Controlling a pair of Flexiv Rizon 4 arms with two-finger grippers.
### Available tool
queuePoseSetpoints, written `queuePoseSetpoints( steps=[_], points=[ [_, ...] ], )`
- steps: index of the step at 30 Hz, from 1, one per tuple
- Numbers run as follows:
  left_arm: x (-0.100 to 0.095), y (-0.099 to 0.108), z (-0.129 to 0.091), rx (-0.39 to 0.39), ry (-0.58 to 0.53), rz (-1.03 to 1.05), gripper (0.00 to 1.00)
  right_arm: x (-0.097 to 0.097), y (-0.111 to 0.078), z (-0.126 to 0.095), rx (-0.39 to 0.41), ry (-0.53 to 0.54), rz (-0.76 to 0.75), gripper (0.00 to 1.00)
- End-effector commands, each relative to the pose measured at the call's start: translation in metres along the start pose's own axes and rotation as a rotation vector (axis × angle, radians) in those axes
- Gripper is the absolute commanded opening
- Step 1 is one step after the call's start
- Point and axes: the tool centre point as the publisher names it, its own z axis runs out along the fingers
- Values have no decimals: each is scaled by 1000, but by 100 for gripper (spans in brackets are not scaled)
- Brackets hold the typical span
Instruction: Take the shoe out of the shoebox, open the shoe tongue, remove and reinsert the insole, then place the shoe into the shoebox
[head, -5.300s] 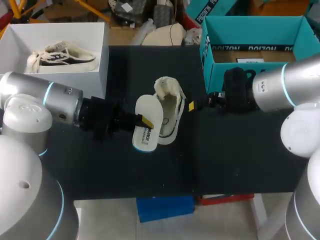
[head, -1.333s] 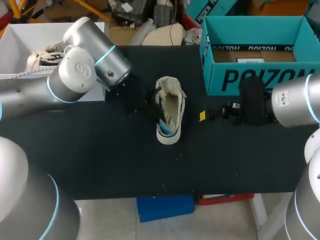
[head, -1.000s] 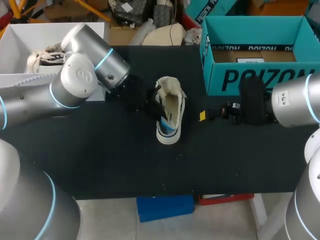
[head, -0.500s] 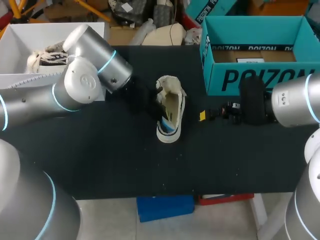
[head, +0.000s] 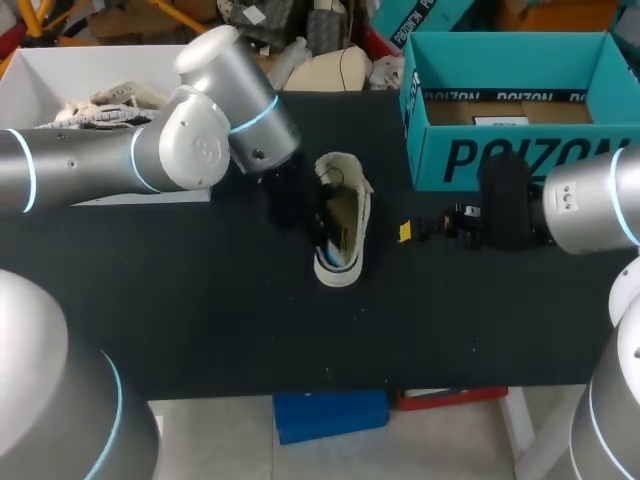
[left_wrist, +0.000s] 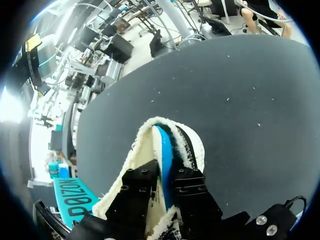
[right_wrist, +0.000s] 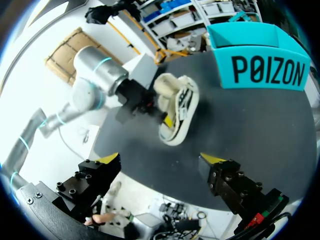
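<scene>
Left wrist view shows my left gripper (left_wrist: 165, 182) down inside the cream shoe (left_wrist: 145, 137), its black fingers close together and clamped on the blue edge of the insole (left_wrist: 164, 150). The shoe lies at the middle of the dark surface (left_wrist: 235, 100). To its right my right gripper (right_wrist: 161, 159) hangs with fingers wide apart, holding nothing. The teal shoebox (head: 500, 160) stands at the far right, apart from the shoe.
</scene>
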Motion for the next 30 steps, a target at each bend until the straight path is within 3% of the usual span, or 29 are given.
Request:
queuePoseSetpoints(
  steps=[1,7,11,12,13,14,22,30],
  points=[
    [-3,-4,-19,18,49,-3,100,1,0,1,0,-4,1,100],
    [-15,-15,-59,77,48,-11,100,1,0,1,0,-4,1,100],
    [-25,-16,-67,34,35,7,100,1,0,1,0,-4,1,100],
    [-27,-15,-66,23,28,13,72,1,0,1,0,-4,1,100],
    [-28,-15,-63,-1,46,31,32,1,0,1,0,-4,1,100],
    [-25,-12,-58,-40,110,69,0,1,0,1,0,-4,1,100],
    [-9,-15,-21,-37,197,70,0,1,0,1,0,-4,1,100],
    [-1,-15,-10,-35,268,76,0,1,0,1,0,-4,1,100]
  ],
)
